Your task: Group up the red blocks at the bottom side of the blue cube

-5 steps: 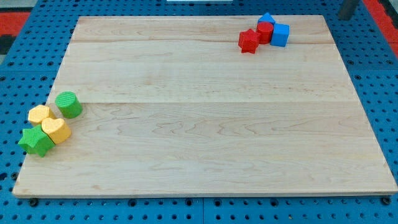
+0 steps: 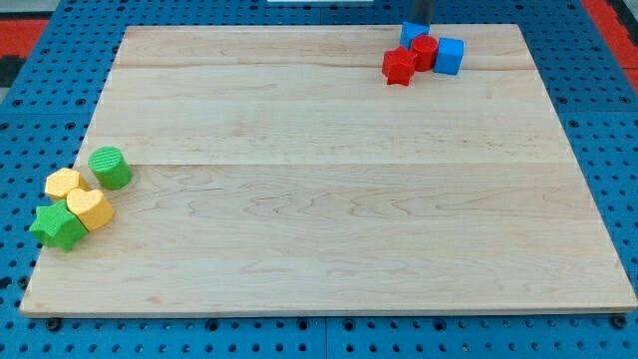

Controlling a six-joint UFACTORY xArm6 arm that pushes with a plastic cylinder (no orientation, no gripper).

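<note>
The blue cube (image 2: pixel 450 55) sits near the top right of the wooden board (image 2: pixel 329 199). A red cylinder (image 2: pixel 425 52) touches its left side, and a red star-shaped block (image 2: pixel 399 66) lies just left and below the cylinder. A second blue block (image 2: pixel 412 33) sits above the red cylinder, partly covered by my rod. My tip (image 2: pixel 419 24) is at the view's top edge, right at the upper side of that second blue block.
At the left edge of the board lie a green cylinder (image 2: pixel 110 168), a yellow hexagonal block (image 2: pixel 64 183), a yellow heart-shaped block (image 2: pixel 91 208) and a green star (image 2: pixel 58 226). Blue pegboard (image 2: pixel 598 130) surrounds the board.
My rod has moved from the top right corner leftward to just above the second blue block. That block has shifted slightly left and down; the other blocks have not visibly moved.
</note>
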